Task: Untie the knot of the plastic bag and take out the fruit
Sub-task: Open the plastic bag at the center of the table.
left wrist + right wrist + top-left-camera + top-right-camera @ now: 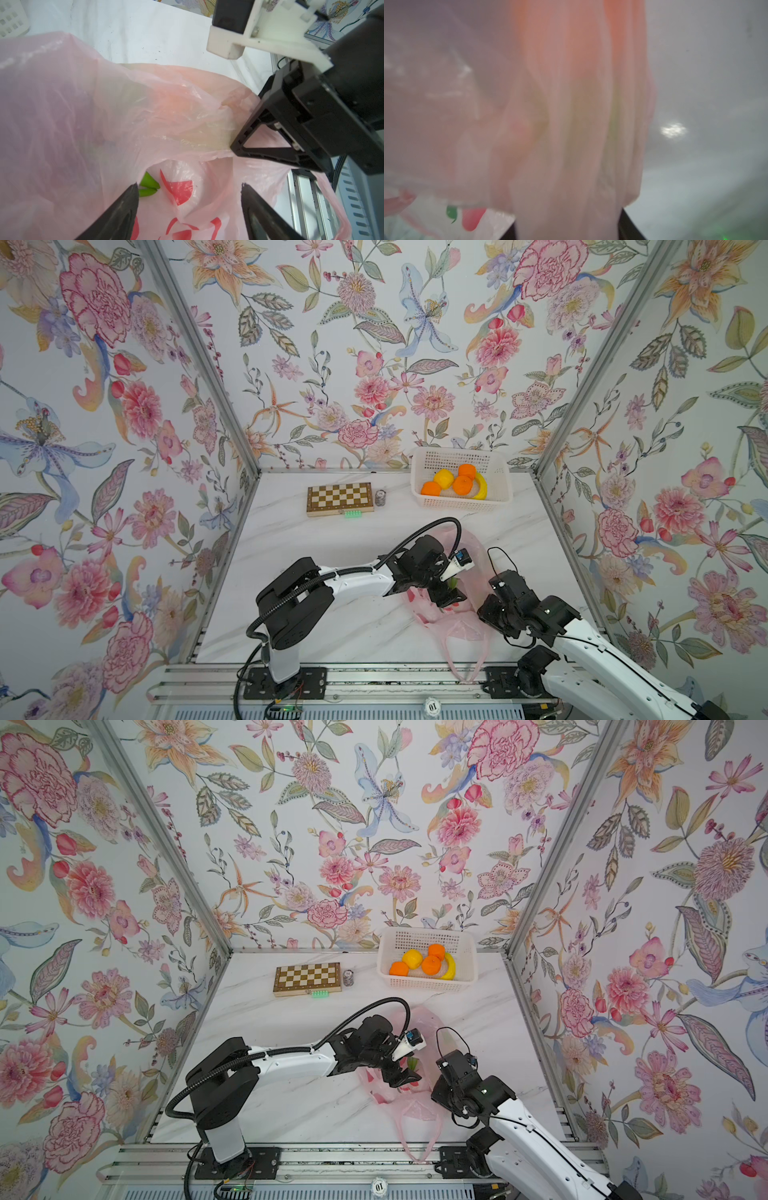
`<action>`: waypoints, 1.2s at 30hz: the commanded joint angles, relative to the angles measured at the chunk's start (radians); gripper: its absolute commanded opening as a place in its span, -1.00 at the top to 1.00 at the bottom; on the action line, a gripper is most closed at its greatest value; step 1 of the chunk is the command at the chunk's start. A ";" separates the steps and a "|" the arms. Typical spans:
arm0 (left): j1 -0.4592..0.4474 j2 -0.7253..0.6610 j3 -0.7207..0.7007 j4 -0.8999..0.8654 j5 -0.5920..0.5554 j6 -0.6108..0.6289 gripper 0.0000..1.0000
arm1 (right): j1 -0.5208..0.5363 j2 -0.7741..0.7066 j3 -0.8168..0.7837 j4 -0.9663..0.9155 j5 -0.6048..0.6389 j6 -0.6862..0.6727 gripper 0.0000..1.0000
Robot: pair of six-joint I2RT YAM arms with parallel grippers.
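Observation:
The pink plastic bag [457,626] [415,1110] lies crumpled at the table's front right, one loop handle [465,655] trailing over the front edge. The knot is out of view. My left gripper [451,599] [189,185] hovers open over the bag's mouth. Green pointed tips of a fruit [148,184] show inside the bag beside one finger. My right gripper [484,608] [569,228] is at the bag's right edge, open around a bunched fold of the plastic [571,124]. Three oranges [462,484] and a yellow fruit [444,478] lie in the basket.
The white perforated basket [419,472] stands at the back right and also holds a banana [482,488]. A chessboard box [340,498], a small can [380,497] and a green block [354,514] sit at the back middle. Walls enclose three sides.

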 commanded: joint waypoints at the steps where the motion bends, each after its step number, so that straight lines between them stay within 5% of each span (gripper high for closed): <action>1: 0.001 -0.055 -0.042 0.076 -0.108 -0.040 -0.59 | 0.005 -0.012 -0.042 0.298 -0.081 0.026 0.11; 6: 0.042 -0.085 -0.055 0.035 -0.118 -0.083 -0.58 | 0.005 0.081 -0.001 0.381 -0.054 -0.054 0.56; 9: 0.045 -0.088 -0.065 0.018 -0.115 -0.095 -0.58 | 0.009 0.144 0.080 0.162 0.058 -0.046 0.86; 14: 0.045 -0.077 -0.078 0.052 -0.107 -0.127 -0.53 | 0.009 0.147 0.119 -0.105 0.220 0.001 0.78; 22: 0.030 -0.002 0.000 0.038 -0.023 -0.104 -0.15 | -0.024 0.124 0.032 -0.117 0.298 0.118 0.70; 28: 0.014 0.049 0.038 0.074 0.017 -0.121 -0.08 | -0.129 0.168 0.026 -0.030 0.362 0.032 0.76; 36: 0.004 0.037 -0.013 0.213 0.003 -0.155 -0.15 | -0.193 0.169 0.040 0.284 0.057 -0.120 0.96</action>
